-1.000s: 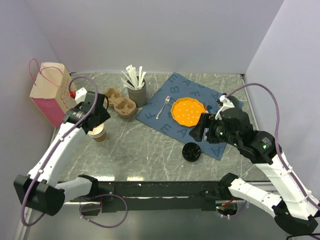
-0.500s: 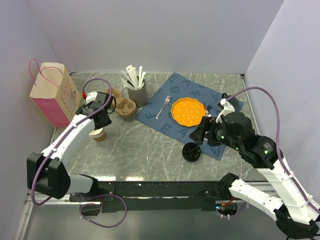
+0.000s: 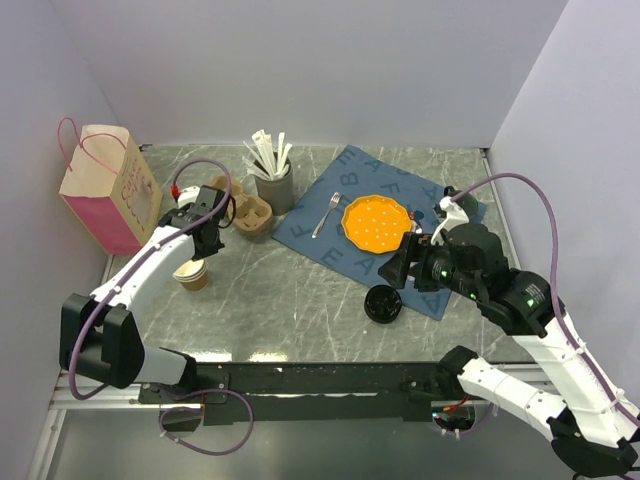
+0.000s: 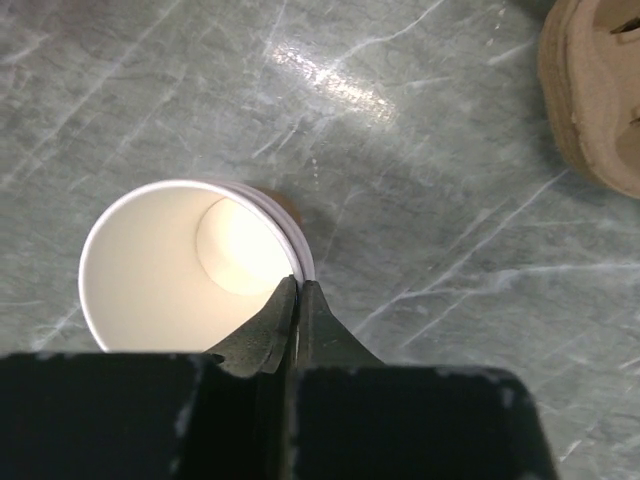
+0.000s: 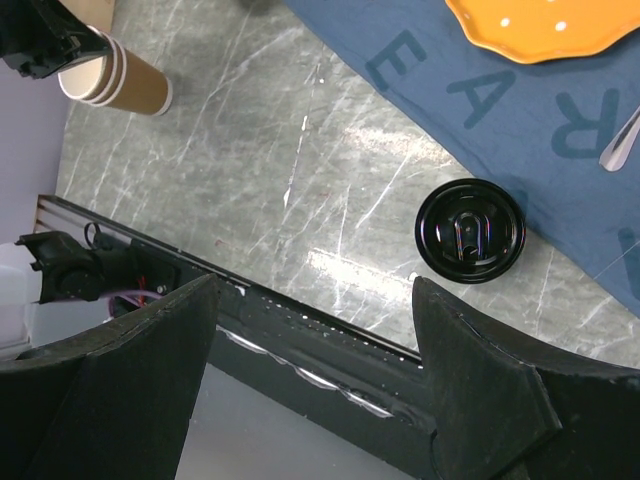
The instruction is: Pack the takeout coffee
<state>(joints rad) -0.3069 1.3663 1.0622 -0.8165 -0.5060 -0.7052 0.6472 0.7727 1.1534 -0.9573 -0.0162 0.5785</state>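
No takeout coffee with its lid on is in view. A lidless kraft paper cup (image 3: pixel 190 273) (image 4: pixel 185 265) with a pale inside stands upright at the left. My left gripper (image 3: pixel 203 247) (image 4: pixel 298 287) is shut on its rim, one finger inside the wall and one outside. A separate flat black lid (image 3: pixel 383 303) (image 5: pixel 470 231) lies on the table by the blue cloth's near edge. My right gripper (image 3: pixel 397 268) (image 5: pixel 315 285) hangs open above the table just behind the lid, with nothing between its fingers.
A pink and kraft paper bag (image 3: pixel 105 190) stands at the far left. A pulp cup carrier (image 3: pixel 243 208) and a grey holder of stirrers (image 3: pixel 273 183) sit at the back. An orange plate (image 3: pixel 377 222) and a fork (image 3: pixel 327 214) lie on the blue cloth (image 3: pixel 330 248).
My left gripper came down to the cup, then closed on its rim. The cup shifted slightly toward the near left. The right arm barely moved.
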